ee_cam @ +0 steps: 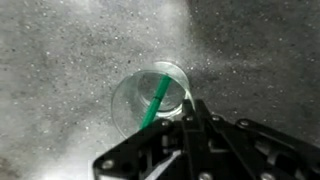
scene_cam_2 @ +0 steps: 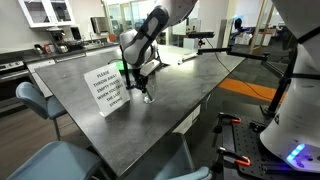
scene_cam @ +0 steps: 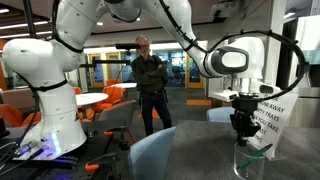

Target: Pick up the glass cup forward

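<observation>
On the grey table (scene_cam_2: 200, 82), just beside the white sign (scene_cam_2: 108, 88), the glass cup (ee_cam: 140, 95) stands upright. It holds only a thin green pen (ee_cam: 155, 103), which leans across to the rim, and no liquid is evident. The pincer (scene_cam: 244, 130) hangs over the cup's edge, pointing down, probably so that one finger goes inside the wall and one outside for a rim grasp. It is nearly pressed together, and the wrist view shows only dark fingers (ee_cam: 188, 120) bunched at the rim. The cup looks not yet lifted.
</observation>
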